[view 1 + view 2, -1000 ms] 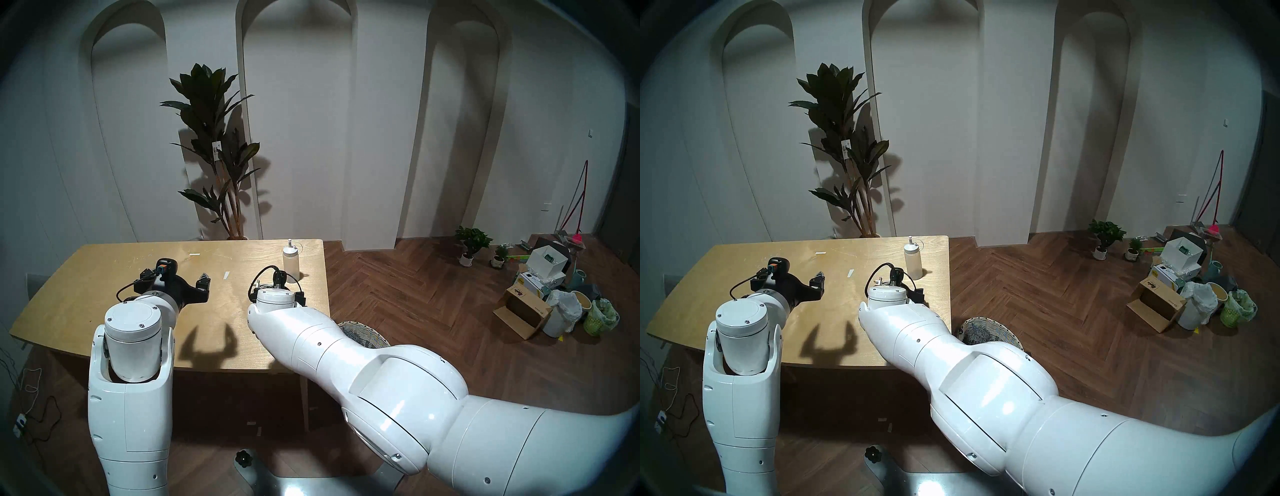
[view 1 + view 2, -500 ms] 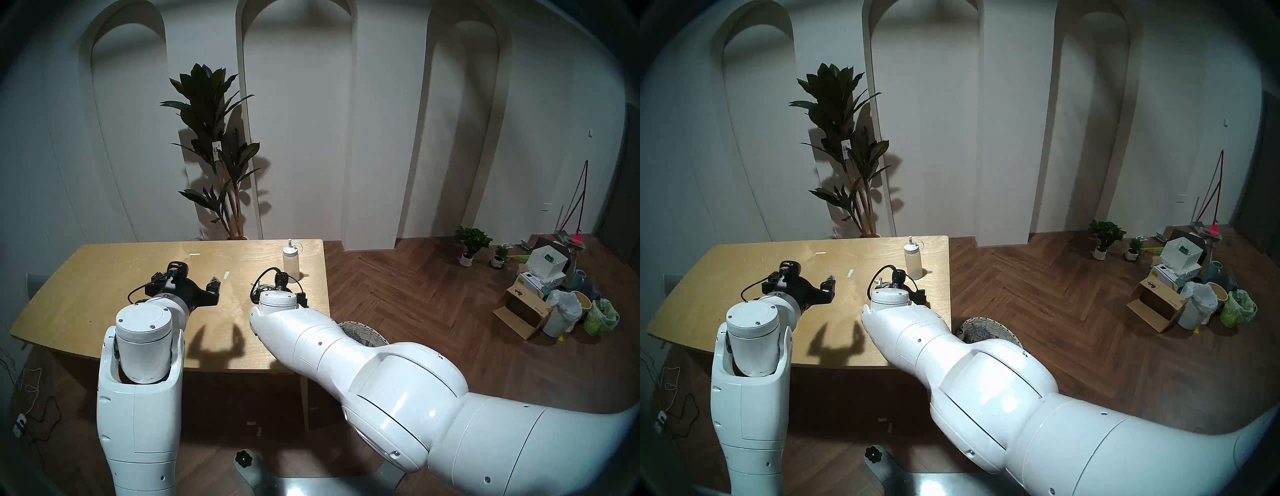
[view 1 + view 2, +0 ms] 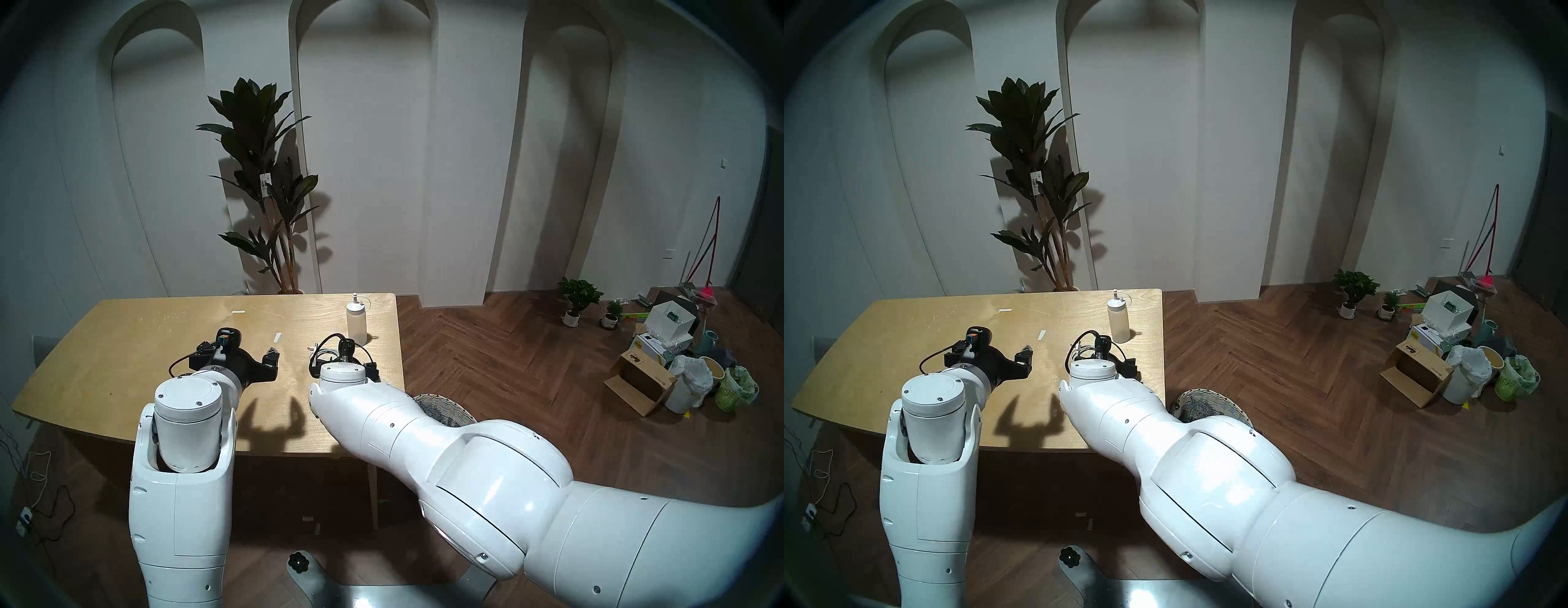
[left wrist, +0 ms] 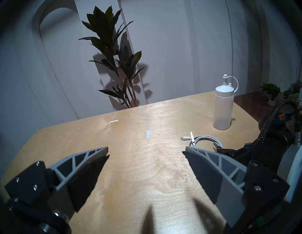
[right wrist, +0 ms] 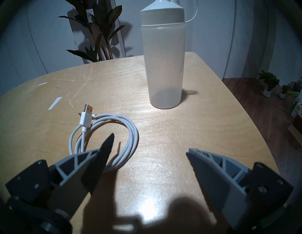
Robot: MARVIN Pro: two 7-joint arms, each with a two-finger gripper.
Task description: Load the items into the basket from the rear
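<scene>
A translucent white squeeze bottle (image 3: 356, 321) (image 4: 223, 109) (image 5: 163, 65) stands upright near the table's far right corner. A coiled white cable (image 4: 205, 141) (image 5: 104, 135) lies flat on the table just in front of it and to its left. My right gripper (image 5: 149, 147) hovers open low over the table, its left finger above the coil's near edge, holding nothing. My left gripper (image 4: 145, 153) is open and empty over mid-table, left of the cable. The woven wicker basket (image 3: 447, 409) (image 3: 1212, 405) sits on the floor off the table's right near corner, partly hidden by my right arm.
The wooden table (image 3: 127, 339) has two small white tape strips (image 3: 278, 337). A tall potted plant (image 3: 263, 191) stands behind it. Boxes, bags and a lime-green mesh basket (image 3: 736, 388) clutter the floor at far right.
My left arm has moved right and nearer, closing on the right arm. The right wrist has drawn back slightly, uncovering more of the cable. Both grippers stayed open.
</scene>
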